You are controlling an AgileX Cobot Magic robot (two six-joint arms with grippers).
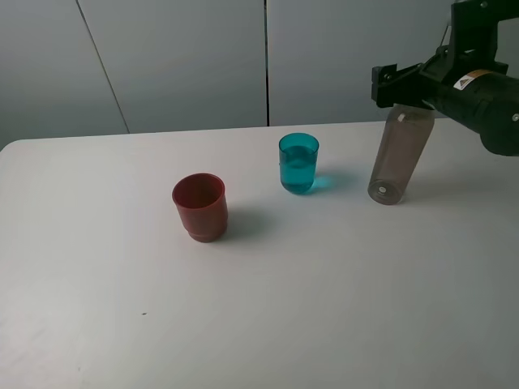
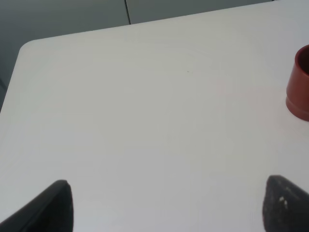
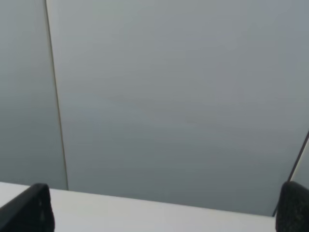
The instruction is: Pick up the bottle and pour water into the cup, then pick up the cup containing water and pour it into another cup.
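Two fingers of right gripper point(image 1: 399, 87) stand wide, clasping nothing. Bottle point(image 1: 396, 158) sits just beneath, long axis near upright, leaning slightly. Cup point(image 1: 298, 164), holding water, lies farther leftward; red cup point(image 1: 200, 207) beyond. Right arm likely nearer.

We count one bottle point(image 1: 397, 158), two cups: one teal cup point(image 1: 298, 163), at 2 o'clock of one red cup point(image 1: 199, 207); one table point(image 1: 259, 324); two grippers.

The right arm point(image 1: 478, 101) is matte black, rounded, with a small yellow-and-white warning label; both wrist views show blunt black fingers point(image 2: 53, 208).
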